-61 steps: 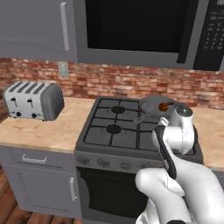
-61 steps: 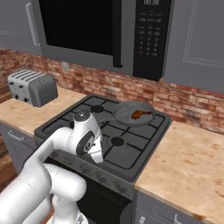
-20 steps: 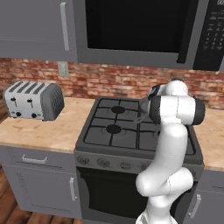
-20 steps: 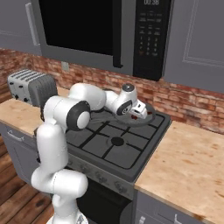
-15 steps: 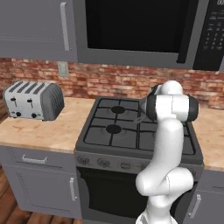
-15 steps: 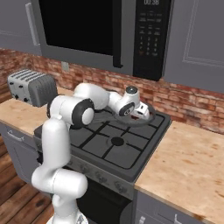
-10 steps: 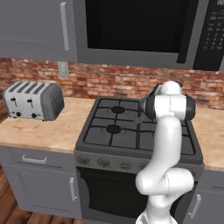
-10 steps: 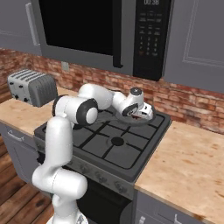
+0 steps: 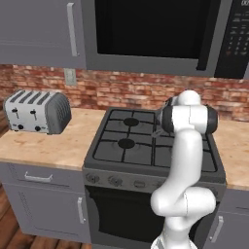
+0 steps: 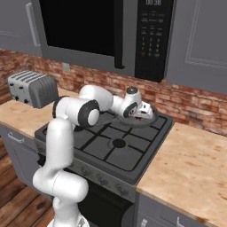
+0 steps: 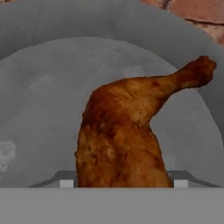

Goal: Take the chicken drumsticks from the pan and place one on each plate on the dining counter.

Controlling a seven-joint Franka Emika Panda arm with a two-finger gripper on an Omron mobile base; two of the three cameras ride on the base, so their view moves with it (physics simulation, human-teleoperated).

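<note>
While the arm reaches across the stove [image 10: 111, 146] to its back corner, the gripper [image 10: 142, 111] is down in the pan [image 10: 148, 119], which sits on the rear burner by the brick wall. In the hand view a reddish-brown drumstick [image 11: 127, 135] lies on the pan's grey floor [image 11: 39, 109], thick end toward the camera and thin bone end pointing up and right. It sits right between the fingers [image 11: 66, 183], whose tips show just at either side of the meat, so they are spread wide enough to straddle it; whether they press on it I cannot tell. Coming in low and centred like this probably sets up a grip across the fleshy part.
</note>
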